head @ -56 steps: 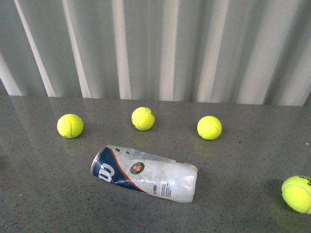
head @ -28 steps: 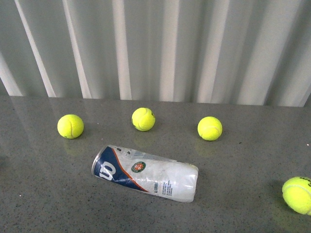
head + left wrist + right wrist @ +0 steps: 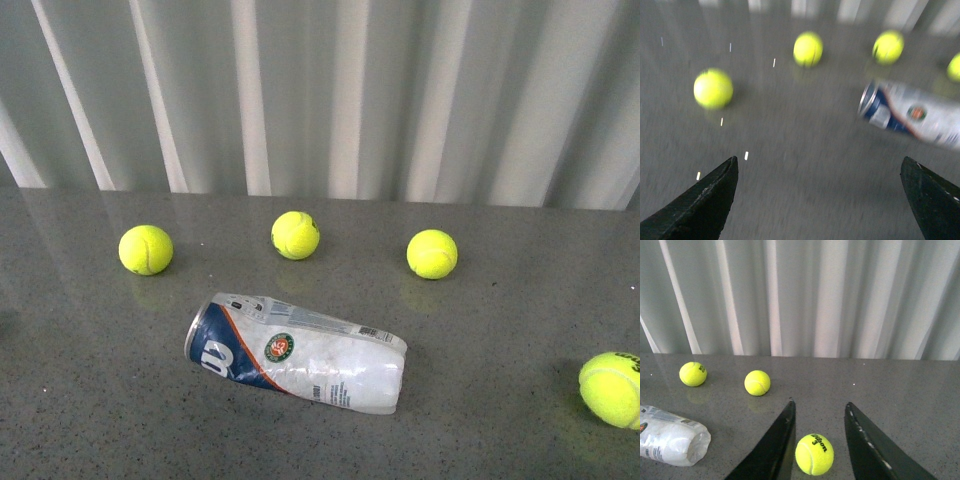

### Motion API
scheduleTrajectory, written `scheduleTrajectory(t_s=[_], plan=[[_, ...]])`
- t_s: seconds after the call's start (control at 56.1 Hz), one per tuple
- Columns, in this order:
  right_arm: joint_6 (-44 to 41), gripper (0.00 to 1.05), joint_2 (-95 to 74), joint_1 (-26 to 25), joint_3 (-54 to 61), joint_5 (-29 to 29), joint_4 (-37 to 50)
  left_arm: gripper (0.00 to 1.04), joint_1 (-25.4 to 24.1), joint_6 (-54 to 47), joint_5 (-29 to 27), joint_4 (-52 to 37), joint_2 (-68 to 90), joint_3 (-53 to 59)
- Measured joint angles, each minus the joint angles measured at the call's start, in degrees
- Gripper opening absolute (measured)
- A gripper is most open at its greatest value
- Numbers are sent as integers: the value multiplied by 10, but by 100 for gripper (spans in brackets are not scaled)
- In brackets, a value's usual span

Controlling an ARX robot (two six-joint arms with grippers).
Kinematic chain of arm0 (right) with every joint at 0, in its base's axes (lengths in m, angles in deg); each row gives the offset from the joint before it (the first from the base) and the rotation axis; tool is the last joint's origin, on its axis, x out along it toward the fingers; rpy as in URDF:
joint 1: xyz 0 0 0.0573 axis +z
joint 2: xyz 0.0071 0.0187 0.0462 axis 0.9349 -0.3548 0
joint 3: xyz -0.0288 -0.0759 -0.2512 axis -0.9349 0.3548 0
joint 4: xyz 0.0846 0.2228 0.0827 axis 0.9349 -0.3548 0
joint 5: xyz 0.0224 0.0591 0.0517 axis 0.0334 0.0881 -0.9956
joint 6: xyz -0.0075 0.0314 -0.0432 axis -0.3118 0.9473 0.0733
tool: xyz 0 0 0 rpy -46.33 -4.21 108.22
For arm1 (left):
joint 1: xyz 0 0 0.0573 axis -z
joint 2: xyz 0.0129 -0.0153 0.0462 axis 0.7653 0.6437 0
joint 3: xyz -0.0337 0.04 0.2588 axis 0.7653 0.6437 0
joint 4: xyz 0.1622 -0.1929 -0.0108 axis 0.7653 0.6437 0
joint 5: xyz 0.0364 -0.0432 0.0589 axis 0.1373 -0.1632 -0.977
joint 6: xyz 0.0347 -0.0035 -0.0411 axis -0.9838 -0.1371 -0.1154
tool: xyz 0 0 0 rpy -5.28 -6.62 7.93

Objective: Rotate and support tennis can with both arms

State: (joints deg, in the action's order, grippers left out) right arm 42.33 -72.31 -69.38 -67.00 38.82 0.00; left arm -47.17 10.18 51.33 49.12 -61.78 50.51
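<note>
The clear plastic tennis can with the white, navy and orange label (image 3: 295, 353) is lying on its side on the grey speckled table (image 3: 90, 400), in the middle of the front view and nearer to me than the row of balls. Its navy-labelled, metal-rimmed end is pointing to my left and its clear, crumpled end to my right. Nothing is touching it.

Three yellow-green tennis balls are sitting in a row beyond it, toward the white pleated curtain (image 3: 340, 95): one on the left (image 3: 145, 249), one in the middle (image 3: 295, 235) and one on the right (image 3: 432, 254). A fourth yellow-green ball (image 3: 610, 388) is resting well apart at my far right.

I am holding my left gripper (image 3: 815, 200) with its flat black fingers spread wide over bare table; that view is blurring, and the can (image 3: 912, 112) is showing beyond my fingers.

My right gripper (image 3: 819, 404) is also standing apart, with the fourth ball (image 3: 814, 454) showing between its fingers, neither finger appearing to touch it. The can's clear end (image 3: 670, 435) is lying off to its side.
</note>
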Motion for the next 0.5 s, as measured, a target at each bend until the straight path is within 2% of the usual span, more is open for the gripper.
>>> scheduleTrajectory(t_s=[0.053,0.214,0.267,0.499], plan=[[0,64,0,0,0,0,0,98,1,-8,7,-14,68,-31],[0,92,0,0,0,0,0,98,0,-60,38,-156,296,-169],[1,99,0,0,0,0,0,98,7,-75,54,-170,370,-217],[0,98,0,0,0,0,0,98,50,-119,141,-147,657,-344]])
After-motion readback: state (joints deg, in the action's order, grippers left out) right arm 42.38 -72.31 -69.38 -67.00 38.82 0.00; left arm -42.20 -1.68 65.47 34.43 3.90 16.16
